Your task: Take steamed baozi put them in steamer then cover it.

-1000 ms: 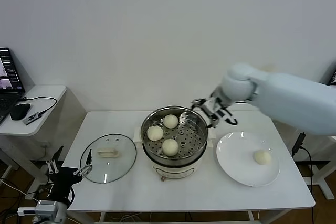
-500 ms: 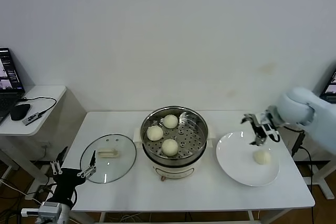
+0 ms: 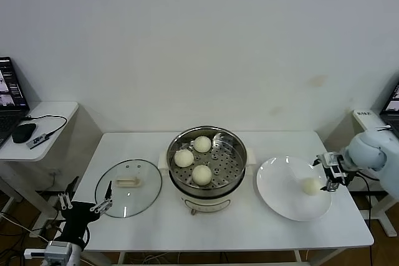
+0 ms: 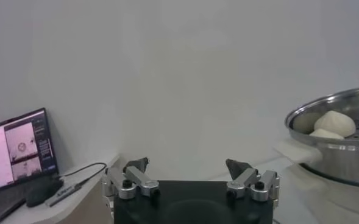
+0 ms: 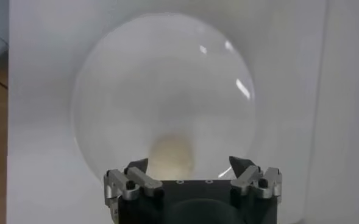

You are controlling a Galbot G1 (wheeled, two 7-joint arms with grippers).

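Three baozi (image 3: 201,174) lie on the perforated tray of the steel steamer (image 3: 237,154) at the table's middle. A fourth baozi (image 3: 311,185) lies on the white plate (image 3: 280,191) at the right. My right gripper (image 3: 329,171) is open and hangs just right of that baozi; in the right wrist view the baozi (image 5: 172,156) shows between the open fingertips of the gripper (image 5: 189,164). The glass cover (image 3: 128,187) with its cream handle lies flat left of the steamer. My left gripper (image 3: 82,203) is open and parked high off the table's front left corner.
A side table (image 3: 43,129) at the left holds a laptop, a mouse and a cable. In the left wrist view the steamer (image 4: 344,146) stands off to one side and the laptop (image 4: 17,152) to the other.
My right gripper has swung from beside the steamer's rim to the right and down, ending next to the baozi on the plate. The left arm has barely moved.
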